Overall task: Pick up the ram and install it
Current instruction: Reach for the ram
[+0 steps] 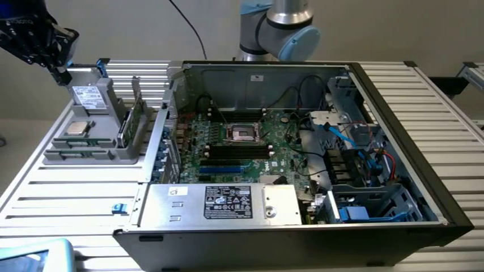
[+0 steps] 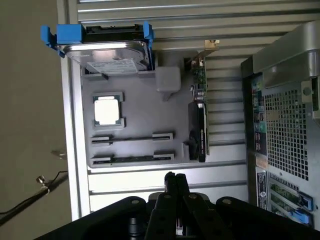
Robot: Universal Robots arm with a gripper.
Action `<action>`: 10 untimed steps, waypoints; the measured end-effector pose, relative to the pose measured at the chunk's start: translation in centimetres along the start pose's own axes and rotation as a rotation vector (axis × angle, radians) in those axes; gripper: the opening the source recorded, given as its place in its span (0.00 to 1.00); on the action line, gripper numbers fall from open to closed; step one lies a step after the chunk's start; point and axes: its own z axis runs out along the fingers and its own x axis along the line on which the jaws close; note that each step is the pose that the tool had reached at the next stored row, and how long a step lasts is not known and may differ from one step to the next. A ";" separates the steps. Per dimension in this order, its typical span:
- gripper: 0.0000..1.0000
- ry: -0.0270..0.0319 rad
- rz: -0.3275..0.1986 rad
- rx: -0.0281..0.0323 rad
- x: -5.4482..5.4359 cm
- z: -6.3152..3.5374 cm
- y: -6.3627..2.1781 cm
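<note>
- The gripper (image 2: 175, 177) is nearest in the wrist view, its 2 fingers pressed together with nothing between them. In the exterior view it hangs over the far end of the gray holder tray (image 1: 83, 154), at that view's left.
- The tray rests on the slatted surface (image 1: 68, 192), just beside the open computer case (image 1: 302, 249).
- The ram (image 1: 124, 129) stands on its long edge at the tray's near end and apart from the gripper.
- A hard drive (image 2: 107, 55) in a blue bracket leans upright at the tray's far end.
- A square processor chip (image 2: 107, 110) lies flat in its pocket, with 2 narrow grooves beside it.
- Inside the case, the motherboard (image 1: 226, 141) lies flat behind a metal power supply (image 1: 219, 204).
</note>
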 end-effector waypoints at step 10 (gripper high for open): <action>0.11 0.0000 0.000 -0.0001 4.6 1.11 0.98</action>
